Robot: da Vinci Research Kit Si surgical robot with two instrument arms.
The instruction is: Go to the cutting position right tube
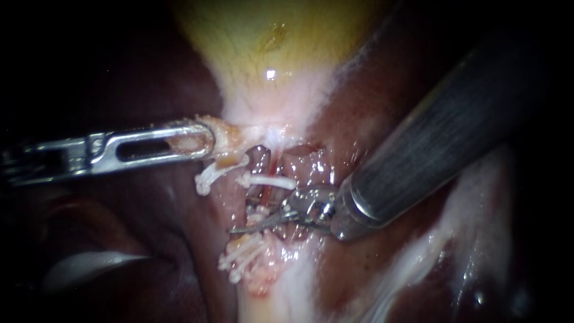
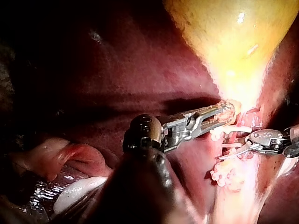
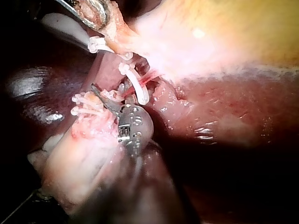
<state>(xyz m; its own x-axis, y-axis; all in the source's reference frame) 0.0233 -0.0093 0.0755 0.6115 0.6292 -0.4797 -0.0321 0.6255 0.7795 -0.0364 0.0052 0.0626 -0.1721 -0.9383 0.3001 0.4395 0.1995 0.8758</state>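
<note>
While the left instrument (image 1: 206,140) clamps the gallbladder (image 1: 269,54) neck, the right instrument (image 1: 234,230), jaws wide open and empty, sits at the right tube (image 1: 266,197) between its clips (image 1: 269,180), where slight drift could nick a clip.

No text, label, brand, number or sign can be read in any of the three views.
</note>
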